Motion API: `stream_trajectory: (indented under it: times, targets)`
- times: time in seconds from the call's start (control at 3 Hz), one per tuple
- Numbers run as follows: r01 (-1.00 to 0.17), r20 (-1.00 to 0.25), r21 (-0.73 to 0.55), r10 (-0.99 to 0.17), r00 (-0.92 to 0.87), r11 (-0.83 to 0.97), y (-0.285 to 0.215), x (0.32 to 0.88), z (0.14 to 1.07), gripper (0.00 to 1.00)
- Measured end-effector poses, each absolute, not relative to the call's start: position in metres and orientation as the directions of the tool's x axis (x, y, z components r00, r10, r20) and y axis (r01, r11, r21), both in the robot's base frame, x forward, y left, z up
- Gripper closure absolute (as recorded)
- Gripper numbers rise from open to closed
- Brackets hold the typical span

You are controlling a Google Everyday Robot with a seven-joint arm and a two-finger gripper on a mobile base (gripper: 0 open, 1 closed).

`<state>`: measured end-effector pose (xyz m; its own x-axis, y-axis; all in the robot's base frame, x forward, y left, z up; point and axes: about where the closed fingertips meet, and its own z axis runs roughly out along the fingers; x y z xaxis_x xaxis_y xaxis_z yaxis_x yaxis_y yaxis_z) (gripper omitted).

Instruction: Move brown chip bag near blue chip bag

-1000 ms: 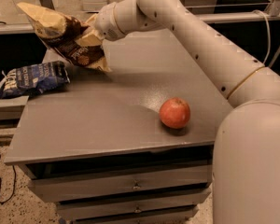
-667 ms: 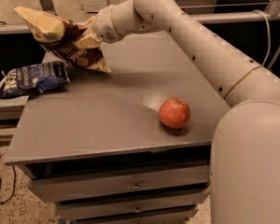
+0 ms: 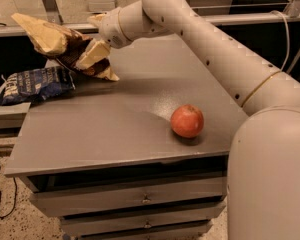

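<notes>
The brown chip bag (image 3: 60, 46), dark brown with pale tan ends, rests tilted on the table's far left corner. My gripper (image 3: 92, 54) is open at the bag's middle, at the end of my white arm reaching in from the right. The blue chip bag (image 3: 35, 84), navy with white lettering, lies flat at the table's left edge, just below and left of the brown bag.
A red apple (image 3: 187, 120) sits on the grey table (image 3: 115, 129) toward the right front. Drawers run under the table's front edge. My arm's white body (image 3: 270, 179) fills the lower right. A rail and dark space lie beyond the table's far edge.
My gripper has opened fully at the brown bag. The apple and the blue bag have not moved.
</notes>
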<state>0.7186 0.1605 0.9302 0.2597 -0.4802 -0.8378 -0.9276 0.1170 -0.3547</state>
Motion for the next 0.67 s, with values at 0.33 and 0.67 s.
stream_trajectory:
  times: [0.33,0.67]
  targets:
    - [-0.92,-0.819,-0.374,-0.507,0.267,0.119,0.139,0.717,0.939,0.0]
    - [-0.916,-0.788,-0.393,-0.545,0.288,0.085,0.093,0.706,0.953,0.0]
